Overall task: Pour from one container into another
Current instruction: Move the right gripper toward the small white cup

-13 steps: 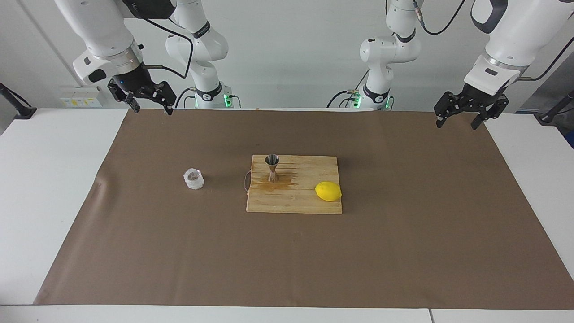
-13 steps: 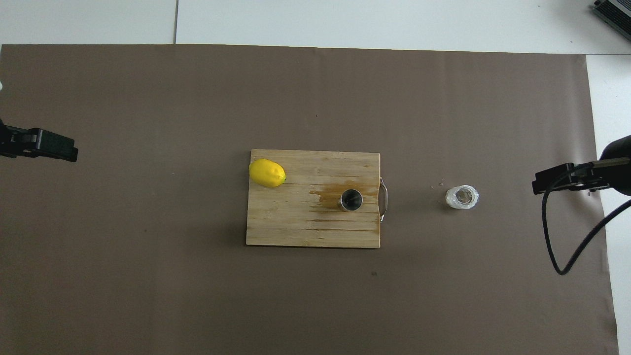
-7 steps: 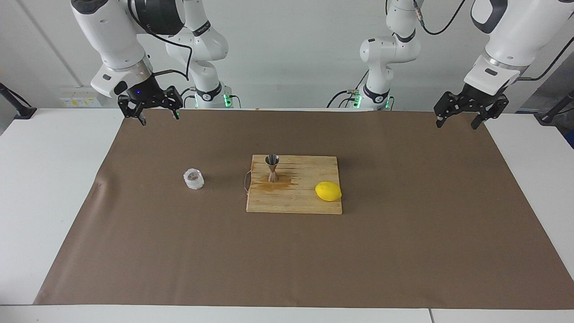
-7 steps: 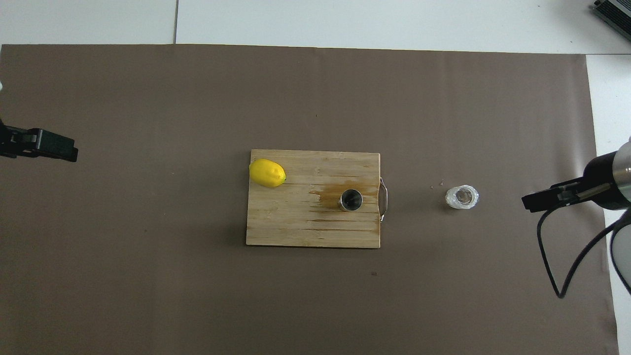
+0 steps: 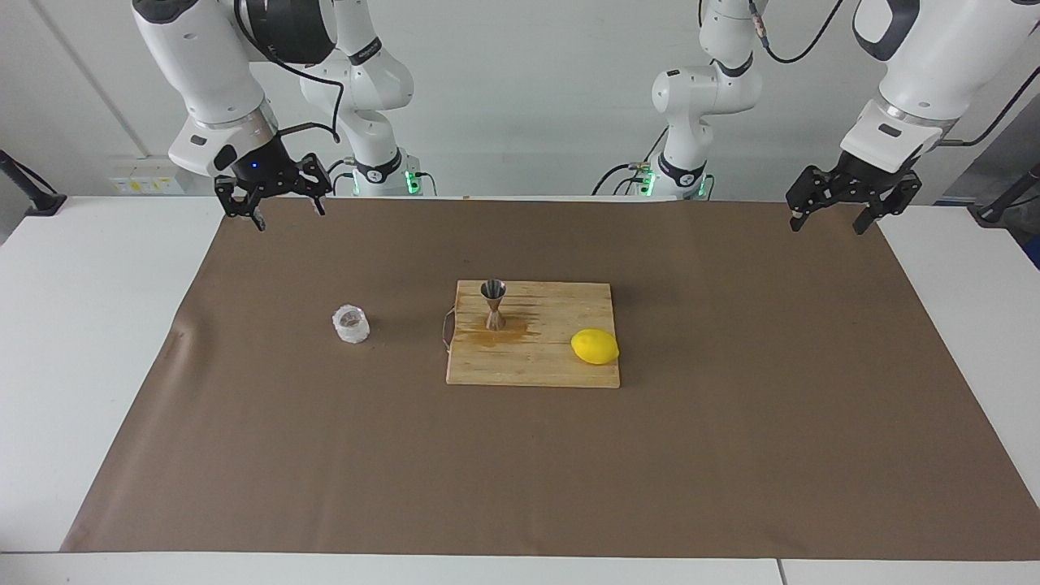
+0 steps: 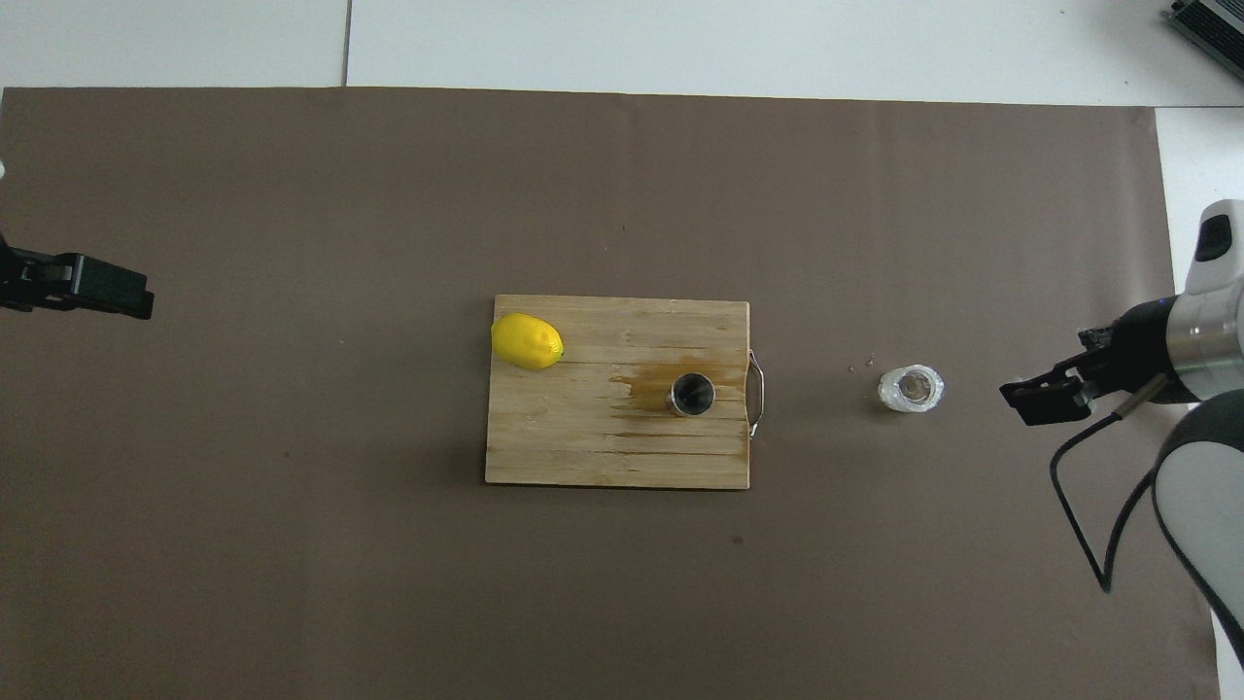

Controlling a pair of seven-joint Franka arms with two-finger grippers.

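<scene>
1. The small translucent crinkled plastic cup (image 5: 351,324) stands upright on the brown paper covering the worktop (image 5: 49,341), beside the wooden cutting board (image 5: 561,367), toward the right arm's end.
2. The shiny steel hourglass jigger (image 5: 493,304) stands on that board, near a yellow lemon (image 5: 595,347).
3. The cup is judged light, thin-walled and easily crushed; a gentle hold across its sides, below the rim, is advised.
4. The right claw (image 5: 272,195) is seen raised, spread wide and empty, well apart from the cup.
5. The left claw (image 5: 851,205) waits, likewise wide and empty.

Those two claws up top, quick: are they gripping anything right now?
Left gripper: jaws open, holding nothing, over the mat's edge.
Right gripper: jaws open, holding nothing, not touching the plastic cup.
</scene>
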